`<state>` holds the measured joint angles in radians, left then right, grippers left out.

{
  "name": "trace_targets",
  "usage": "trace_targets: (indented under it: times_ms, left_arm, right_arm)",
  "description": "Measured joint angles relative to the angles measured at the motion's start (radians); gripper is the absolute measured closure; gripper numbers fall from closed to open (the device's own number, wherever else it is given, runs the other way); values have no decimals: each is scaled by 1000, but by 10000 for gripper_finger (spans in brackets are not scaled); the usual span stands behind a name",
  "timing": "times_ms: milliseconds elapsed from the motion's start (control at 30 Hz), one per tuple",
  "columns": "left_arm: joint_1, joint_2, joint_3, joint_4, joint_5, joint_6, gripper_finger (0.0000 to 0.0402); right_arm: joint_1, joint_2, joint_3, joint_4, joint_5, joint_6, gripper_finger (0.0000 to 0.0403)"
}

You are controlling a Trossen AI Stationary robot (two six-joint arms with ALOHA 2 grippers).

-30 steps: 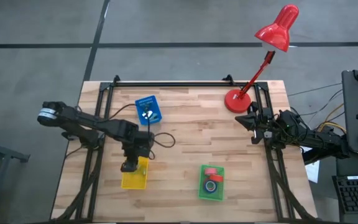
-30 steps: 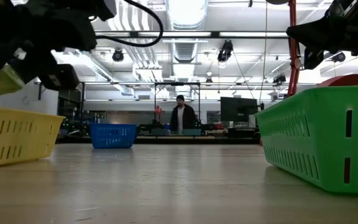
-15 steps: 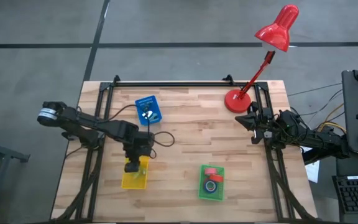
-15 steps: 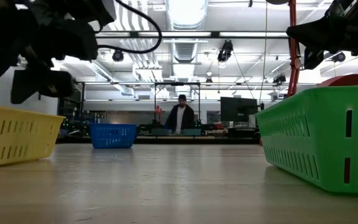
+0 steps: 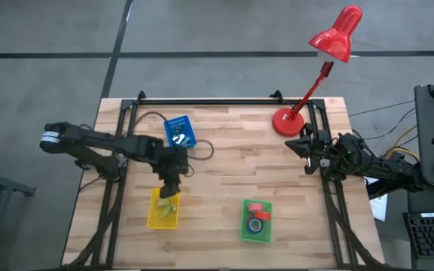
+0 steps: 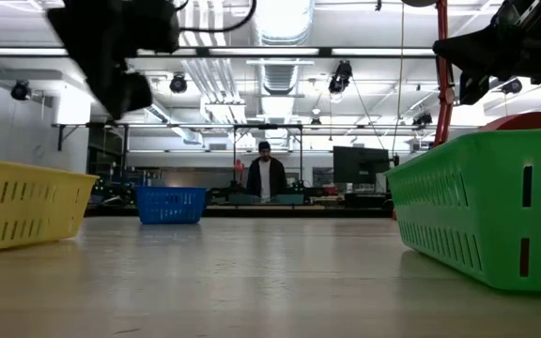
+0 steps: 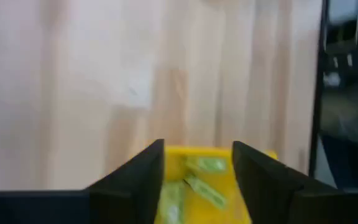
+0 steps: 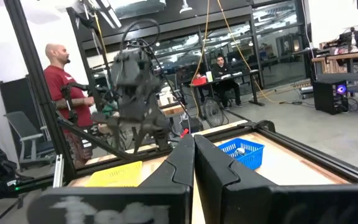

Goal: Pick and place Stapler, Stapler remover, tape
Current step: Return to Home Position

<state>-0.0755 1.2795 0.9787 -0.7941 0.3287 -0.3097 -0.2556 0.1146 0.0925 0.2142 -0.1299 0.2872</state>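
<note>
While the left gripper [image 5: 169,190] hung open over the yellow bin [image 5: 157,222] at lower left, the right gripper [image 5: 291,144] sat closed at right, near the red lamp [image 5: 287,120].

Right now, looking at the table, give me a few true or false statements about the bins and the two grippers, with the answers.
The left gripper is open and holds nothing. True.
The yellow bin is empty. False: greenish boxes lie in it.
The green bin holds a blue tape roll. True.
The right gripper is above the green bin. False: it is shut, beside the lamp's red base, near the right edge of the table.
</note>
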Motion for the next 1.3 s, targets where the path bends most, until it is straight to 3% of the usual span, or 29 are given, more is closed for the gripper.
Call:
trace_targets:
  times_ms: [133, 233, 300, 533, 700, 967, 1133, 1300]
  left_arm:
    - [41, -58, 8, 73, -78, -1, 287]
    - [70, -112, -27, 207, -105, -4, 364]
    - [88, -145, -62, 310, -110, -22, 390]
    - [158, -323, -135, 452, -190, -10, 396]
    - [166, -475, -135, 347, -455, -33, 395]
    - [166, -666, -165, 64, -642, -78, 370]
    - [166, -719, -254, 36, -678, -212, 370]
    - [164, -741, -341, 16, -621, -170, 378]
  right_arm:
    - [0, 0, 0, 0, 0, 0, 394]
    - [0, 0, 0, 0, 0, 0, 394]
    - [0, 0, 0, 0, 0, 0, 394]
    - [0, 0, 0, 0, 0, 0, 394]
    - [0, 0, 0, 0, 0, 0, 394]
    - [0, 0, 0, 0, 0, 0, 394]
    - [0, 0, 0, 0, 0, -2, 394]
    - [0, 0, 0, -2, 0, -29, 394]
